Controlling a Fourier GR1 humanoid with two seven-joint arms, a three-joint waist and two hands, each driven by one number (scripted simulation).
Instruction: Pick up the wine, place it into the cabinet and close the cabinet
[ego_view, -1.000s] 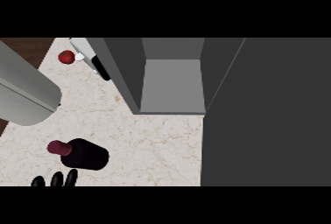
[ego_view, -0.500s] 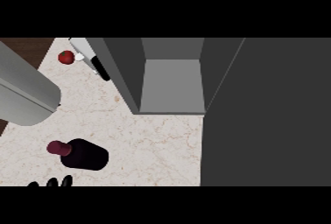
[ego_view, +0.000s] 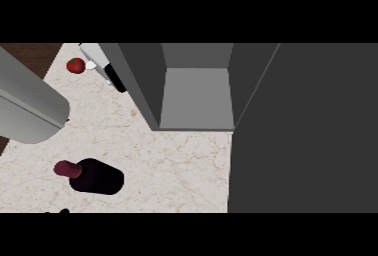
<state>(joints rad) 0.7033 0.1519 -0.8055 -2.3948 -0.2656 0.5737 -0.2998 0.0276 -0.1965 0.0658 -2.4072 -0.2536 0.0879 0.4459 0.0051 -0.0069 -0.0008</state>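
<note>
1. The wine (ego_view: 94, 176) stands upright on the surface (ego_view: 177, 165) near its lower left corner, its dark red cap (ego_view: 67, 169) seen from above. Nothing touches it.
2. Only a sliver of a black hand (ego_view: 62, 211) shows at the lower edge, just below the wine and apart from it. Being at the view's left, it is most likely the left hand; so little of it shows that I cannot tell how the fingers stand. The right hand is out of view.
3. The cabinet (ego_view: 196, 85) sits at the upper middle of the surface with its grey inside open to view. Its door (ego_view: 306, 130) is swung open and fills the right side as a large dark panel.
4. At the surface's left edge lies a big grey cylinder (ego_view: 26, 107); near the upper left corner there is a small red ball (ego_view: 75, 65), with a white-and-black object (ego_view: 107, 67) beside it against the cabinet's left wall. What that object is cannot be made out.
5. By my reading the task is at its first step: the wine is not yet grasped.
6. The next move calls for bringing a hand up to the wine and curling round its body while it is upright, then lifting it clear.
7. After that, the carry runs up and right to the cabinet's opening, well apart from the wine, avoiding the cabinet's left wall; the door remains to be shut last.
</note>
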